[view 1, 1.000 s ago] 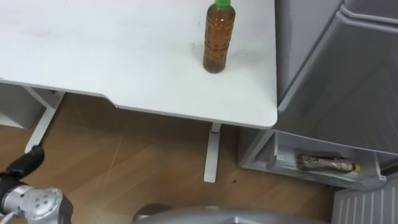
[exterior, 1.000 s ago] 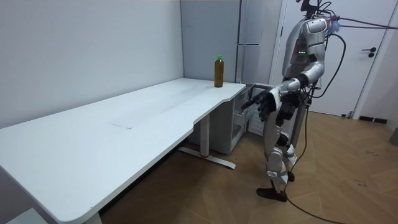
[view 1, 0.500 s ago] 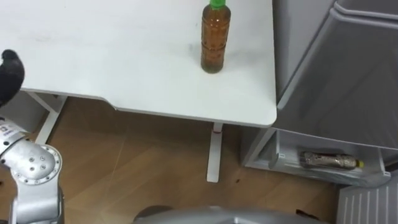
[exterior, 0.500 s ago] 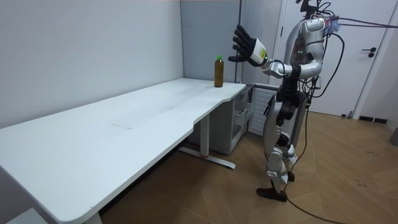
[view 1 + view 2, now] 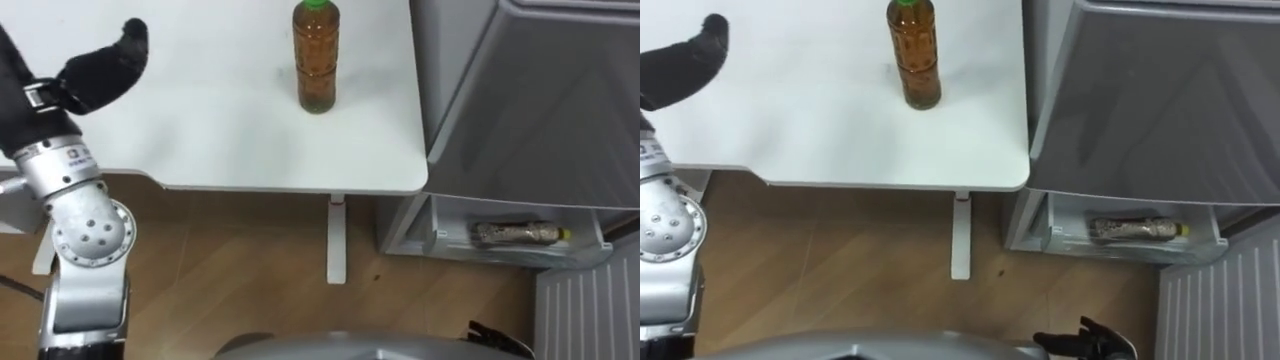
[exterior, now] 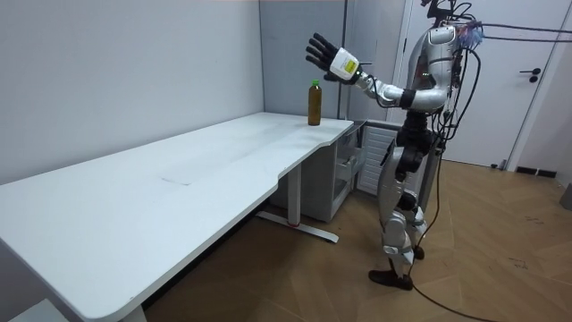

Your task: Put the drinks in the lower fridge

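An amber drink bottle [image 5: 317,60] with a green cap stands upright near the white table's [image 5: 200,130] end, close to the fridge. My left hand [image 5: 95,70] is raised in the air, well left of the bottle and touching nothing. In the room view the left hand [image 6: 322,52] is open with fingers spread, above and beside the bottle [image 6: 315,103]. A second bottle [image 5: 515,233] lies on its side in the open lower fridge compartment [image 5: 590,245]. My right hand [image 5: 1080,342] shows low at the picture's bottom edge.
The grey fridge [image 5: 540,100] stands right against the table's right edge. I stand on the wooden floor [image 5: 230,290] at the table's end, facing it. A white table leg [image 5: 337,240] stands below the table's edge. A closed door [image 6: 536,89] is behind me.
My left arm has swung up from waist height to above the table, hand open. The eye view has shifted a little. The bottles have not moved.
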You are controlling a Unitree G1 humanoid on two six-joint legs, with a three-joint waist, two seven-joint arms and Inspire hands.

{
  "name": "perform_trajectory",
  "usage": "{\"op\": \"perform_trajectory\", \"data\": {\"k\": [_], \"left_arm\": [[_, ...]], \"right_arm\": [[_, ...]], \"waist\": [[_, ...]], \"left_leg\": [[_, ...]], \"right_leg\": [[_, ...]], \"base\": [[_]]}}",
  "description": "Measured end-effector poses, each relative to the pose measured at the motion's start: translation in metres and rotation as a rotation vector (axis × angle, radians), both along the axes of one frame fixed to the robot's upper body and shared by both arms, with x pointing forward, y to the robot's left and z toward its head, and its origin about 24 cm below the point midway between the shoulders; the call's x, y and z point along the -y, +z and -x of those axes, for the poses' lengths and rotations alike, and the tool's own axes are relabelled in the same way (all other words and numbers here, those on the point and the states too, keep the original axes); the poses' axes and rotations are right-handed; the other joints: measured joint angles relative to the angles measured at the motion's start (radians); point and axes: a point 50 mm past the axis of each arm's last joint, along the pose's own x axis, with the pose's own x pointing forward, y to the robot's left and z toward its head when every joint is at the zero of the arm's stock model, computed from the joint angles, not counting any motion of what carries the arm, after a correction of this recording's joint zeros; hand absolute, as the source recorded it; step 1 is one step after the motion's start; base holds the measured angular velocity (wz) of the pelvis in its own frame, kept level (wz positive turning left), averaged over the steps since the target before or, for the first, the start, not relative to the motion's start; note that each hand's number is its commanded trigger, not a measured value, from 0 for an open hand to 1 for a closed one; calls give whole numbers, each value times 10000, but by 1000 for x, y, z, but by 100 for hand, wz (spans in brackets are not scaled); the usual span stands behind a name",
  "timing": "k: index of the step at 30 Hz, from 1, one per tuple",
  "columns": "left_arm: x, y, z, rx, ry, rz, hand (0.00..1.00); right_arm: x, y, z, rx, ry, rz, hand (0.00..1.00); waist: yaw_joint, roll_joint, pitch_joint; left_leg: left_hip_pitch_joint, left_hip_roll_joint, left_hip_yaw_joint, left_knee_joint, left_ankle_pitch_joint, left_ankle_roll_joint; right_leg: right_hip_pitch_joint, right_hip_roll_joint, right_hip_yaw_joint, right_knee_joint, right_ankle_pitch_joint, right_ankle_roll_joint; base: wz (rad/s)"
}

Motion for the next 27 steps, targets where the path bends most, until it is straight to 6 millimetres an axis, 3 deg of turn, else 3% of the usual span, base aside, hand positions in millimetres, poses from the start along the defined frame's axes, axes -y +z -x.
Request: {"op": "perform_trajectory", "data": {"k": [7,15,21,27], "left_arm": [[13,-5,-3,-574,-1147,-125,0],[14,-10,-7,-1114,-2342,1349,0],[17,-25,-11,-2107,-3107,2156,0],[23,-37,-13,-2864,-3571,2311,0]], "right_arm": [[-4,-1,-3,59,-21,-43,0],[-8,-3,-3,-30,-71,-189,0],[-10,-3,-4,-58,-172,-200,0],[-7,-2,-5,-54,-217,33,0]], "waist": [[-278,-150,66],[-209,-266,8],[-223,-234,7],[-248,-67,8]], "left_leg": [[48,6,91,4,1,2],[157,49,250,-53,1,3],[257,113,395,-152,2,0],[384,138,544,-251,3,-4]], "right_leg": [[-24,1,238,6,0,0],[-27,15,401,14,5,-7],[-33,58,553,21,20,-33],[-26,72,697,20,23,-38]], "base": [[-5],[-7],[-7],[-8]]}}
